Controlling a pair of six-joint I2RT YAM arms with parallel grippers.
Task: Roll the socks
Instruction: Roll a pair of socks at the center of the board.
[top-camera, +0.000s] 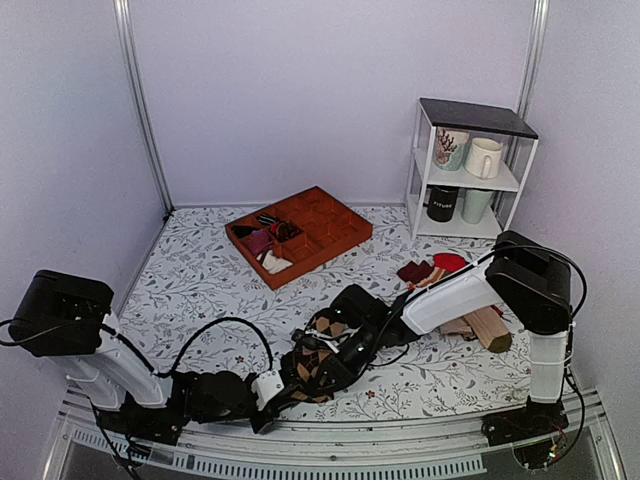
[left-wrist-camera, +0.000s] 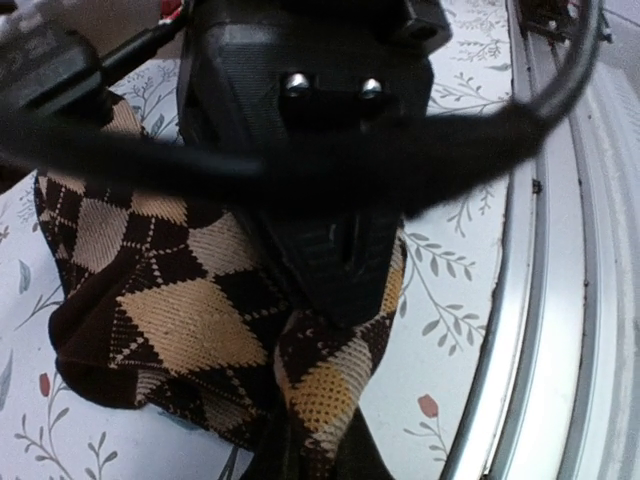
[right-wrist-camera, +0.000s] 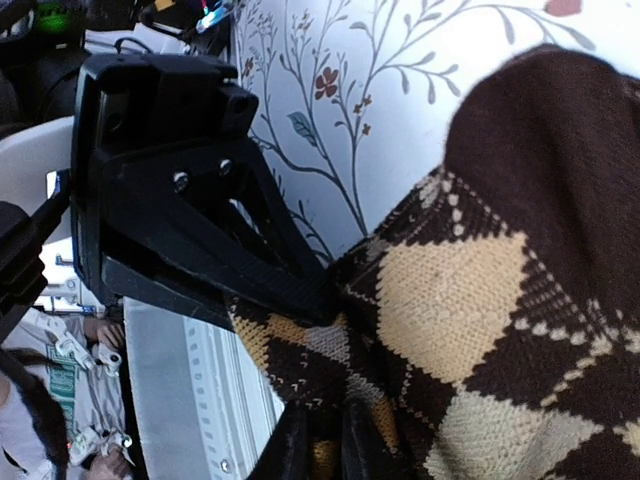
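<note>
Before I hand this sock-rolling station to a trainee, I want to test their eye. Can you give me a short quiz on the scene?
1. How many mugs stand on the white shelf?
2. True or false: the argyle socks lie on that shelf.
3. The left gripper is: A) open above the table B) shut on the argyle socks C) holding a mug.
Key: 1 four; 2 false, they lie on the table near its front edge; 3 B.
</note>
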